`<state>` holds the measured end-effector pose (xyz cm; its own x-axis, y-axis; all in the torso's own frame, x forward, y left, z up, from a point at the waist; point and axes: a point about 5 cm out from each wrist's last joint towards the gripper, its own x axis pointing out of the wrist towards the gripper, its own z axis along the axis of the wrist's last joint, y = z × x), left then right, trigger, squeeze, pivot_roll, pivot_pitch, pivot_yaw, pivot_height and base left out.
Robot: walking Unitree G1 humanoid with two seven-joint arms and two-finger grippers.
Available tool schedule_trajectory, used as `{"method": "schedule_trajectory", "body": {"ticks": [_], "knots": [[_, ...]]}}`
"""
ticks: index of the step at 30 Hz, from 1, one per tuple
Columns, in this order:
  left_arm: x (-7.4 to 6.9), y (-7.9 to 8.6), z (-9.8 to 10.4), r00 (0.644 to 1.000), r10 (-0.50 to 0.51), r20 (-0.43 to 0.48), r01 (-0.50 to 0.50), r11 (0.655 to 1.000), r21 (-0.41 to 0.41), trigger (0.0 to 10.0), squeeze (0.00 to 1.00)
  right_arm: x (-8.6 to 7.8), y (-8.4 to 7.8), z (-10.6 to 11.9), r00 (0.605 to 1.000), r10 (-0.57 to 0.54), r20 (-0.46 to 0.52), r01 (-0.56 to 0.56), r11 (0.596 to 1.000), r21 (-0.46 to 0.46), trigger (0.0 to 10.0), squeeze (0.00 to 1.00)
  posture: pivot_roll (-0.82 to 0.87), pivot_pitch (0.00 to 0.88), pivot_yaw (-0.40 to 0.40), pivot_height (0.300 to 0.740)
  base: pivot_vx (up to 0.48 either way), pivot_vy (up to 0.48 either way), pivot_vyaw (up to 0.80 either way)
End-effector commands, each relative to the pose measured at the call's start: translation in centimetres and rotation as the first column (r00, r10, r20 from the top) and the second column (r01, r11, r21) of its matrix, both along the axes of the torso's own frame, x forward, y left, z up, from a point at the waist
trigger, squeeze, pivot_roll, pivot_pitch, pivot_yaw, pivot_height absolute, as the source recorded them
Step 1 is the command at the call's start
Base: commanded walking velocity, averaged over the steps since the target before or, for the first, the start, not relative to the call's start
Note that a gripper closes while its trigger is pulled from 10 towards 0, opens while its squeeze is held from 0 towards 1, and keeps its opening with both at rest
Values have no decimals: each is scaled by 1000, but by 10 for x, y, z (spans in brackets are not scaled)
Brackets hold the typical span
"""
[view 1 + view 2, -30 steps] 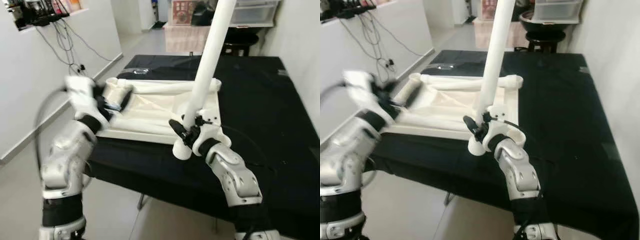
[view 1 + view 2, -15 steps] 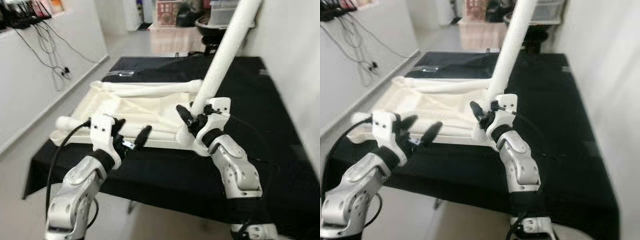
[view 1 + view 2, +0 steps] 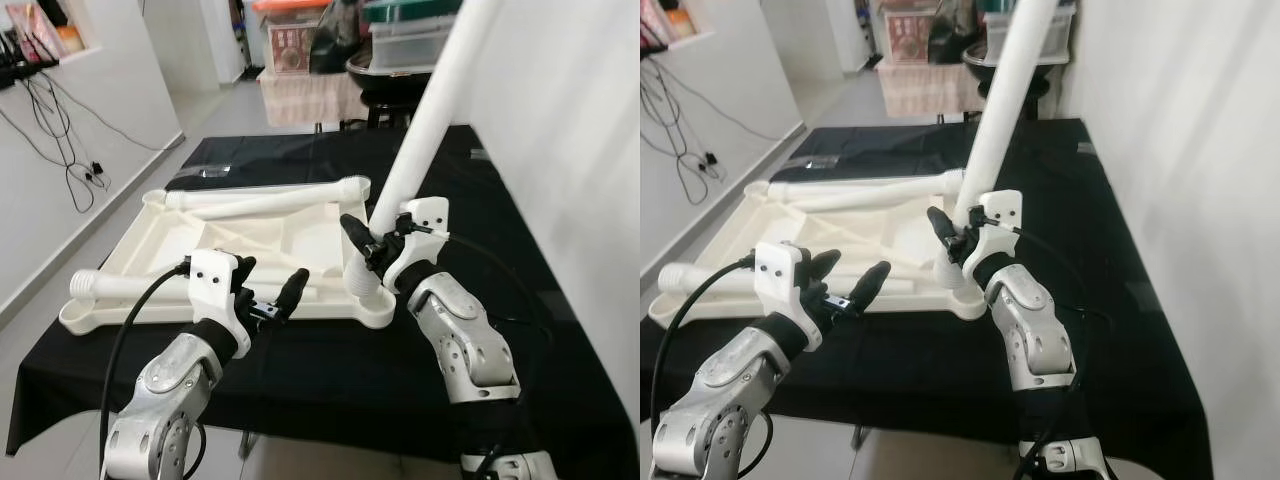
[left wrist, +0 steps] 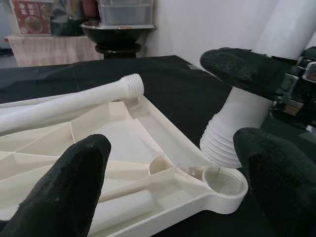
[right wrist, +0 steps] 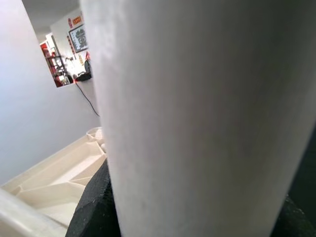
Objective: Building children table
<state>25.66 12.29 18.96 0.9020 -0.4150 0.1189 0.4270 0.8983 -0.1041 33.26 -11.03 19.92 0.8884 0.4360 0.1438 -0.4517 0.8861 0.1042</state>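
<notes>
A cream tabletop [image 3: 170, 225] lies upside down on the black-clothed table. My right gripper [image 3: 378, 248] is shut on a long white leg [image 3: 420, 150], held tilted. The leg's threaded end [image 4: 228, 140] hangs close to the socket [image 4: 224, 181] at the near right corner; I cannot tell whether they touch. My left gripper [image 3: 268, 290] is open at the tabletop's front edge, facing that socket with nothing between its fingers. A second leg [image 3: 265, 200] lies along the far edge. A third leg [image 3: 130, 285] lies along the near left.
The black cloth [image 3: 500, 230] hangs over the table's edges. A white wall [image 3: 560, 120] stands close on the right. Cables hang on the left wall [image 3: 60, 130]. A black stool [image 3: 385, 85] and storage boxes [image 3: 410, 40] stand beyond the far end.
The camera has shifted. My left gripper swung from the tabletop's left side to the front edge near the right corner. The held leg's lower end came in toward the corner socket.
</notes>
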Motion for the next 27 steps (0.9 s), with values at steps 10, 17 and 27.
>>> {"method": "schedule_trajectory", "body": {"ticks": [10,17,27], "knots": [[-16,-7,-22,997,-55,-58,62,990,130,10000,0,-7,8,4,990,129,57,-128,992,-21,10000,0,-21,33,78,740,0,0,0],[-22,-5,-30,994,-50,-95,61,992,113,10000,0,-7,7,5,987,151,59,-150,989,-13,10000,0,-17,38,75,740,229,0,-321],[-24,-6,-29,995,-47,-86,56,993,105,10000,0,-9,11,0,983,178,45,-176,983,-58,10000,0,-18,41,78,740,236,0,0]]}}
